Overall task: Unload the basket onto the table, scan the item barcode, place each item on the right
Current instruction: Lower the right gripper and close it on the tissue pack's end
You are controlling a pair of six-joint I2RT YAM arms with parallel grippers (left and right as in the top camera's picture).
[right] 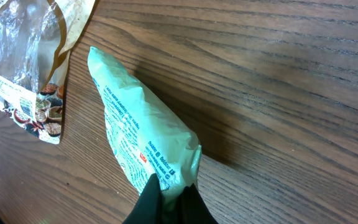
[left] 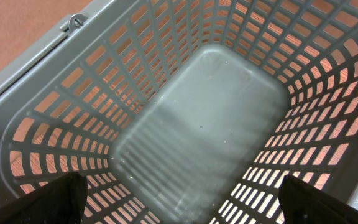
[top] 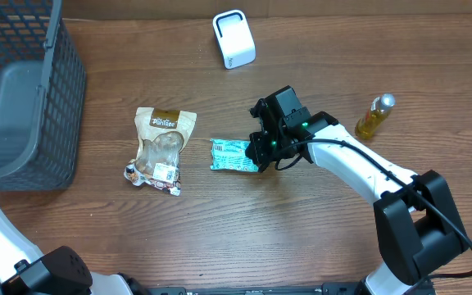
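Observation:
A light green packet point(top: 233, 155) is held just above the wooden table near the middle, a small barcode label showing at its left end. My right gripper point(top: 262, 157) is shut on the packet's right end; in the right wrist view the black fingertips point(right: 151, 198) pinch the crimped edge of the green packet point(right: 138, 137). The white scanner point(top: 233, 38) stands at the back of the table. My left gripper point(left: 180, 202) hangs open over the inside of the grey basket point(left: 92, 118), nothing between its fingers.
A clear snack pouch with a brown top point(top: 161, 147) lies left of the green packet. A small bottle of yellow liquid point(top: 374, 116) lies at the right. The grey basket point(top: 56, 98) fills the left side of the table.

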